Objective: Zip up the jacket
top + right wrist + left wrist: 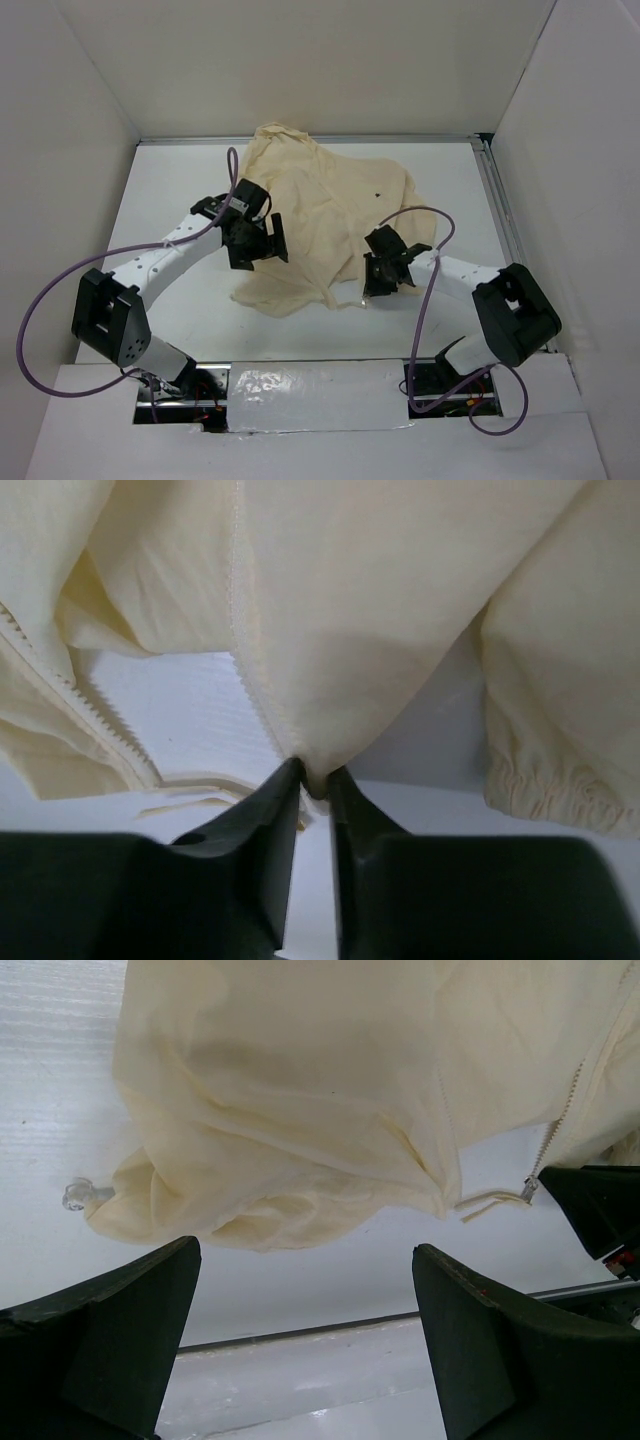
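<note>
White walls (300,60) close in a white table (170,190), and the jacket (330,210) lies crumpled in the middle of the overhead frame, its bulk reaching toward the upper centre and its lower hem trailing toward the arms. At centre left the left gripper (262,240) sits at the garment's left border; at centre right the right gripper (385,272) is at the hem. Purple cables (40,300) loop from both arms. In the left wrist view the left gripper (305,1340) has its two dark fingers (110,1330) spread wide at the bottom corners with only bare table between them. The cream jacket (300,1090) fills the upper half there, a bunched fold hanging toward lower left beside a small clear plastic piece (78,1195). A line of zipper teeth (565,1120) runs down the upper right to a metal pull (527,1190) at mid right. In the right wrist view the right gripper (315,780) is pinched on the jacket (380,610), its fingers (260,830) meeting at lower centre on the bottom point of a fabric panel. Zipper teeth (80,710) slant across the left side, and a gathered elastic cuff (545,790) shows at right.
</note>
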Controlling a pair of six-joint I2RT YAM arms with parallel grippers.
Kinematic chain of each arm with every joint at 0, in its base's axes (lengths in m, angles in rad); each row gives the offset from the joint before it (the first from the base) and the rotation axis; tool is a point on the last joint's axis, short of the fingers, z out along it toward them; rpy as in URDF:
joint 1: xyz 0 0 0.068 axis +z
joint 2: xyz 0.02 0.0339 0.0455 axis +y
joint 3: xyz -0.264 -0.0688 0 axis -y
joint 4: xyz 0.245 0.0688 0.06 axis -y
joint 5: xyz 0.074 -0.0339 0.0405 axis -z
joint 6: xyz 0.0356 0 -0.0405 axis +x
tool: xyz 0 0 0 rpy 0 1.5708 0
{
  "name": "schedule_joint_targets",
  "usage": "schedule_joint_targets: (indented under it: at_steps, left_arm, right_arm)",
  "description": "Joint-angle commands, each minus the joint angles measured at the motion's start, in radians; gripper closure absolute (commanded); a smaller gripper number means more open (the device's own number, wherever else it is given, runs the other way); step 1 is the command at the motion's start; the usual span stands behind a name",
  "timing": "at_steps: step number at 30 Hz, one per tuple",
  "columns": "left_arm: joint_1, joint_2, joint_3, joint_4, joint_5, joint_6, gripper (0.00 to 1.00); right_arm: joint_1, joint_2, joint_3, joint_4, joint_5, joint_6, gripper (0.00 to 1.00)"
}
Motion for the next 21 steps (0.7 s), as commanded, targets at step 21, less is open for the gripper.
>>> schedule_joint_targets:
  at_steps: [21]
  left_arm:
    - [-0.306, 0.343, 0.213, -0.112, 0.101, -0.277, 0.01]
  right_arm:
    - [-0.056, -0.451, -0.068, -0.107, 0.178, 0.097, 1.00]
